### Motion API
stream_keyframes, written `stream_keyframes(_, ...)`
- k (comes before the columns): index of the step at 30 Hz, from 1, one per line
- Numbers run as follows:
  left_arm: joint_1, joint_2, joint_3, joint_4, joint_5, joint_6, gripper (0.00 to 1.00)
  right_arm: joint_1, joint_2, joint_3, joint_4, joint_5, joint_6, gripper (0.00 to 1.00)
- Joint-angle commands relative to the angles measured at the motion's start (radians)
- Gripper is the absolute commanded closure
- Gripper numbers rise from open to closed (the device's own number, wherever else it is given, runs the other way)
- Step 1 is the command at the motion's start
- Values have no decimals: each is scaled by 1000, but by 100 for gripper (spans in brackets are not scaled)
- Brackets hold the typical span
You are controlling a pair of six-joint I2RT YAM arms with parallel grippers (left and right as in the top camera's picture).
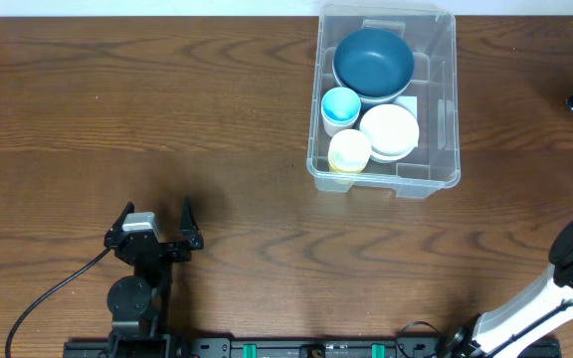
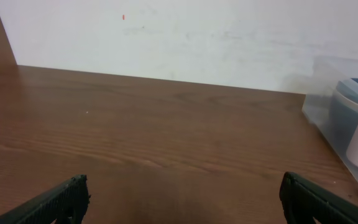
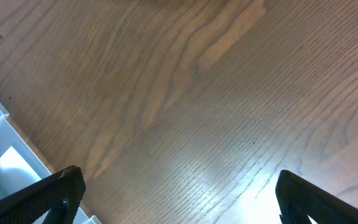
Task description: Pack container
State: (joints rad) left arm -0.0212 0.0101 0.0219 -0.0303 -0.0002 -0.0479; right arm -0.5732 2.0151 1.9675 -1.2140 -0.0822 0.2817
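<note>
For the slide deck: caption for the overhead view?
Container holds blue bowl, white bowl, blue cup, yellow cup; left pincer open.

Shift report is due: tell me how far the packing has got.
Done: blue bowl, white bowl, blue cup and yellow cup sit in the container. In hand: nothing; left end effector and right end effector are open, empty. Remaining: nothing unpacked in view.

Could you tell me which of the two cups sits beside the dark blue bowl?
The light blue cup; the yellow cup lies farther off, beside the white bowl.

Left tool empty, jaws wide — right tool likewise spread
</note>
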Motion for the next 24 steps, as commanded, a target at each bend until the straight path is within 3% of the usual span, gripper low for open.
stream_keyframes(1, 5, -5, -18, -43, -12, 18, 2, 5, -29, 0, -1, -4, 10, 1)
stream_keyframes(9, 5, -5, -18, -43, -12, 18, 2, 88, -229, 0, -1, 99, 9, 1)
stream_keyframes(16, 5, -5, -18, -43, -12, 18, 2, 297, -485, -30, 6, 280, 6, 1)
stream_keyframes(20, 5, -5, -18, -43, -12, 18, 2, 425, -657, -171, 31, 397, -32, 1)
stream_keyframes(24, 5, -5, -18, -43, -12, 18, 2, 474, -860, -406, 112, 370, -32, 1)
